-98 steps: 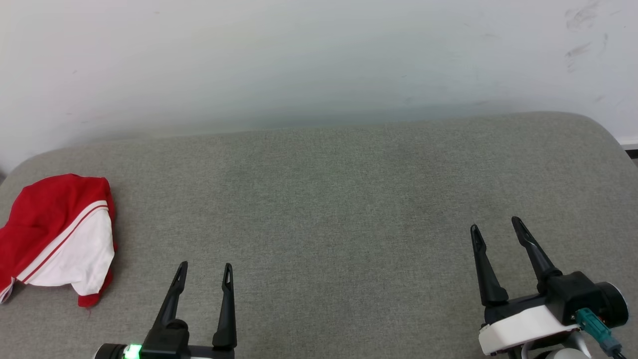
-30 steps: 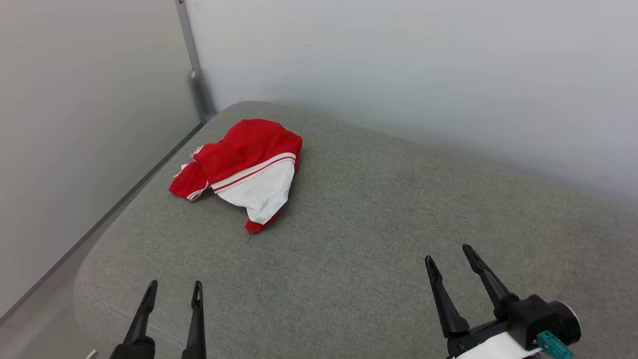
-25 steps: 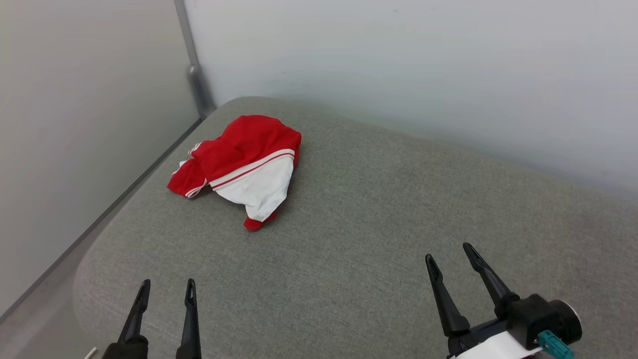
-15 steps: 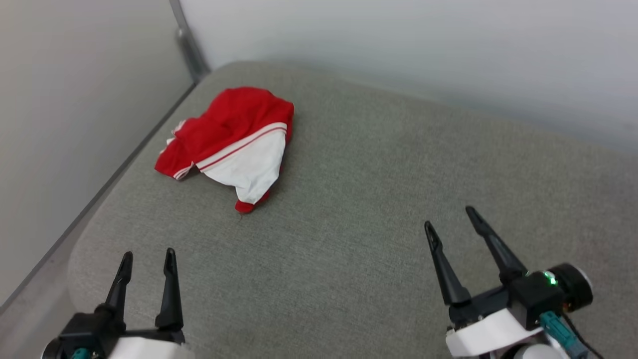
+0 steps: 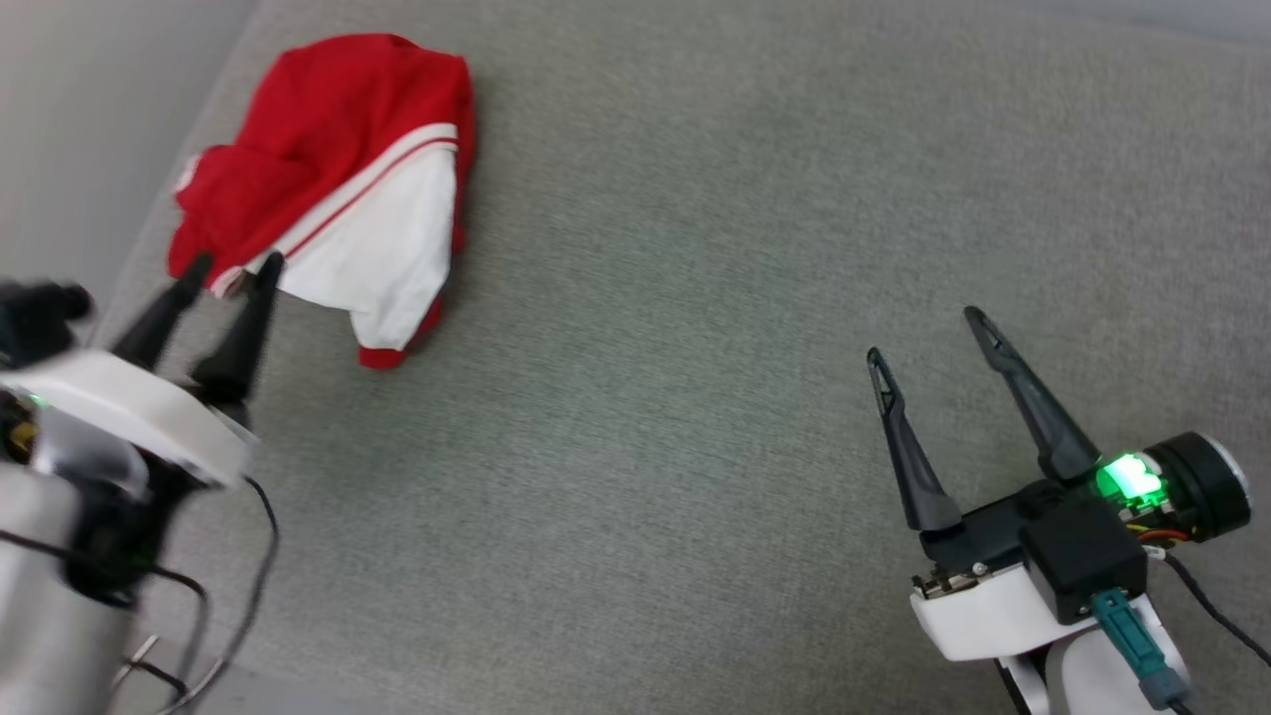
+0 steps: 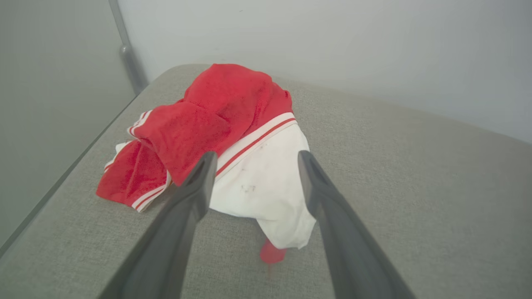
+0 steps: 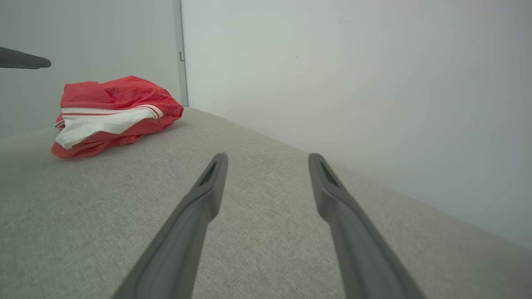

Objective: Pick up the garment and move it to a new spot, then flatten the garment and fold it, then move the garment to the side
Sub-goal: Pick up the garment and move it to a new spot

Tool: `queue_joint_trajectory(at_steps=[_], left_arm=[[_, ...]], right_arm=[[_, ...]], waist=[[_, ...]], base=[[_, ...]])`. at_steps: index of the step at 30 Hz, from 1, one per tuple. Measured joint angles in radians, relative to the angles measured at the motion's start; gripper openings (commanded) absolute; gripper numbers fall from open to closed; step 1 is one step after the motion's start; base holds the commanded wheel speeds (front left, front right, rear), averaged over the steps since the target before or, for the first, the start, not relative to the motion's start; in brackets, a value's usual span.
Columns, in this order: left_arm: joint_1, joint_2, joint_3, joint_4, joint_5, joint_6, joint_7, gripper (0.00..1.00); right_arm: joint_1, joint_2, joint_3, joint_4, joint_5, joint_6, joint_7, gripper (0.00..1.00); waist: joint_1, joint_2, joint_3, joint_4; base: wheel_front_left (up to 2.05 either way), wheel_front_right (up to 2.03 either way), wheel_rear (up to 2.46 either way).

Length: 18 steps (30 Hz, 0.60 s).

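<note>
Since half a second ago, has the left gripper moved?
Yes. Against the garment, the left gripper has advanced toward it: its open tips, earlier well short, now overlap its near edge in the head view.

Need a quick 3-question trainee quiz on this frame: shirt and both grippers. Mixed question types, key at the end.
1. True or false: the garment lies spread flat on the grey cushion.
2. Fill in: the right gripper is ___ and holds nothing.
3. Pick one. The left gripper is:
A. shut on the garment's white sleeve
B. open, with its fingers pointed at the garment
C. open, pointed away from the garment

Key: 1 false, it lies bunched in a heap; 2 open; 3 B.
</note>
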Motion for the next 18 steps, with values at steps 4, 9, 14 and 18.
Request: queue_joint_trajectory(at_steps=[4, 9, 14, 18], left_arm=[[-0.103, 0.117, -0.014, 0.038, -0.155, 0.002, 0.136, 1.0], [-0.223, 0.263, -0.083, 0.119, -0.353, 0.002, 0.421, 1.0], [-0.3, 0.288, -0.105, 0.183, -0.415, 0.002, 0.53, 1.0], [-0.355, 0.288, -0.135, 0.238, -0.437, 0.002, 0.592, 1.0]], right_arm=[[-0.006, 0.0, -0.011, -0.016, -0.004, 0.0, 0.0, 1.0], [-0.021, 0.0, -0.014, -0.045, -0.017, 0.0, 0.0, 1.0], [-0.028, -0.001, -0.012, -0.058, -0.024, 0.0, 0.0, 1.0], [-0.042, 0.0, -0.007, -0.067, -0.031, 0.0, 0.0, 1.0]], waist=[[0.0, 0.0, 0.048, -0.029], [0.0, 0.0, 0.132, -0.091], [0.0, -0.0001, 0.181, -0.124], [0.0, 0.0, 0.222, -0.152]], base=[[0.0, 0.0, 0.0], [0.0, 0.0, 0.0], [0.0, 0.0, 0.0], [0.0, 0.0, 0.0]])
